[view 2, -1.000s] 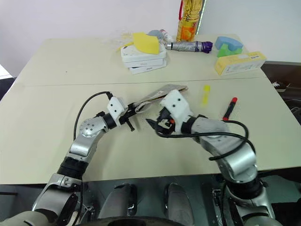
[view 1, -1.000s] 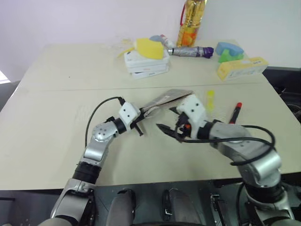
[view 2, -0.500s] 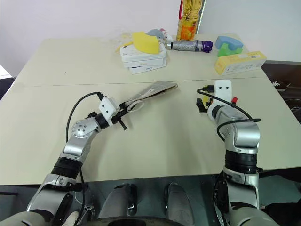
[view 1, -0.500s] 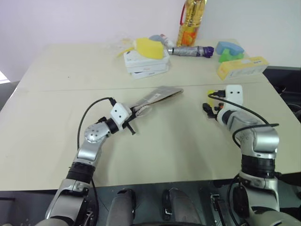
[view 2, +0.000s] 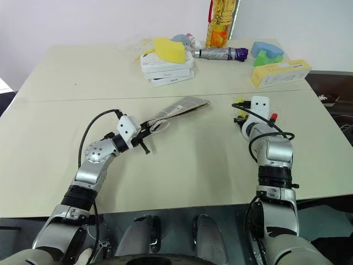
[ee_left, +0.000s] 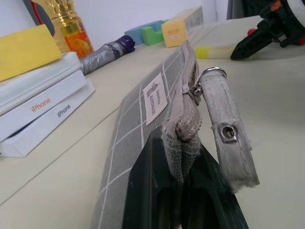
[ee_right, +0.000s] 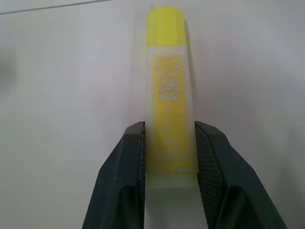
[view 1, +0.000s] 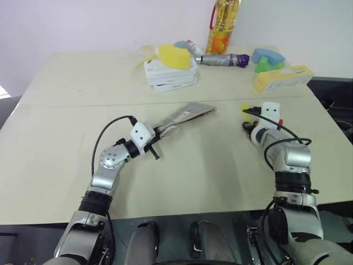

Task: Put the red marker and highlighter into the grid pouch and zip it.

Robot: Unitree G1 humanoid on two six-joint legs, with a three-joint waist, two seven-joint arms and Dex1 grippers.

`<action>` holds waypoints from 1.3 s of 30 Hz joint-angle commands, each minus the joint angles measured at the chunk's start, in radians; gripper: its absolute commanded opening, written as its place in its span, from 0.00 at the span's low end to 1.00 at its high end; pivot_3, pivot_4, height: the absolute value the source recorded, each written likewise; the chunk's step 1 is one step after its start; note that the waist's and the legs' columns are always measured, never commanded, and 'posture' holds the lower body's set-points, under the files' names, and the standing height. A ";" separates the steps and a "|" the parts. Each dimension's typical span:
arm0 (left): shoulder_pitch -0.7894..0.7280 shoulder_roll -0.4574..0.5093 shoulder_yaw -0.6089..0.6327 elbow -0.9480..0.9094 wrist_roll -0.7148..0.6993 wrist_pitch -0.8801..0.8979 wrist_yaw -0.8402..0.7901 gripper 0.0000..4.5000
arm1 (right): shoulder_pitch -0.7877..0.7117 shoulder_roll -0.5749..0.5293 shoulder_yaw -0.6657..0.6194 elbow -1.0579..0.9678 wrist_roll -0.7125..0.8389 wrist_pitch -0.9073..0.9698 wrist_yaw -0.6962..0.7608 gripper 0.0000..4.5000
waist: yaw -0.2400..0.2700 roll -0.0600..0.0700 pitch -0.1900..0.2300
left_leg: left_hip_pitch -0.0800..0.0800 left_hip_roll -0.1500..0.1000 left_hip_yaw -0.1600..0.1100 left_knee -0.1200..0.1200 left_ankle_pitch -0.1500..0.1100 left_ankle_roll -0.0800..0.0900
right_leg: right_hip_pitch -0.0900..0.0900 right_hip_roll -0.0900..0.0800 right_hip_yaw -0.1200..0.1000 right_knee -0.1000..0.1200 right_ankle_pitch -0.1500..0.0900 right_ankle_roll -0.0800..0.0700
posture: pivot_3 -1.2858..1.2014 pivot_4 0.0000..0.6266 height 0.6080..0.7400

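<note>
The right end effector [ee_right: 167,157] is closed on the highlighter [ee_right: 170,95]; one black finger [ee_right: 125,181] is pressed on each side of its see-through yellow body, low down by the flat end. The highlighter is lying flat on the counter [view 1: 209,165], with its cap end pointing away from the fingers. The red marker [view 2: 273,117] is seen just beside this end effector, on its outer side, partly hidden behind the white wrist block.

The left end effector [view 1: 157,144] is shut on the near end of the grid pouch [view 1: 185,114]. The grey fabric by the zipper is pinched between the fingers, and the pull tab [ee_left: 224,129] hangs beside them. The pouch is stretched out away from this end effector, toward the middle of the counter.

Far past both end effectors, at the back of the counter, stacked white boxes [view 1: 171,74], a yellow carton box [view 1: 284,78], a grey tube with a purple cap [view 1: 223,59] and a bottle [view 1: 223,25] are seen
</note>
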 commanded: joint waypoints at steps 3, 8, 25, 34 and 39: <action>-0.009 0.000 0.042 -0.023 -0.058 0.016 -0.003 0.00 | 0.138 -0.191 0.138 -0.337 -0.061 -0.049 0.164 0.20 | 0.006 0.001 0.001 | -0.001 0.000 0.000 0.000 0.000 0.000 | -0.001 0.000 0.000 0.000 0.000 0.000 | 0.52 0.24 1.00; -0.024 0.004 0.049 -0.017 -0.104 0.042 -0.047 0.00 | 0.365 -0.392 0.132 -0.689 0.008 -0.105 0.383 0.20 | 0.000 0.001 0.001 | -0.004 -0.001 -0.002 0.001 -0.001 0.001 | -0.001 -0.001 -0.001 -0.002 -0.001 0.002 | 0.52 0.24 1.00; -0.002 0.015 0.044 -0.077 -0.143 0.081 -0.150 0.00 | 0.363 -0.308 0.121 -0.840 0.155 0.069 0.380 0.20 | 0.008 0.001 0.001 | -0.004 0.000 -0.003 0.004 0.000 0.001 | -0.001 0.001 -0.001 -0.001 -0.001 0.001 | 0.52 0.24 1.00; 0.008 0.008 0.041 -0.096 -0.138 0.087 -0.148 0.00 | 0.367 -0.313 0.135 -0.828 0.157 0.067 0.380 0.20 | 0.007 0.001 0.001 | -0.004 0.000 -0.003 0.004 0.000 0.001 | -0.001 0.001 -0.001 -0.001 -0.001 0.001 | 0.52 0.24 1.00; 0.004 0.005 0.044 -0.090 -0.135 0.087 -0.140 0.00 | 0.383 -0.318 0.123 -0.844 0.169 0.059 0.393 0.20 | 0.008 0.001 0.001 | -0.004 0.000 -0.003 0.004 0.000 0.001 | -0.001 0.001 -0.001 -0.001 -0.001 0.001 | 0.52 0.24 1.00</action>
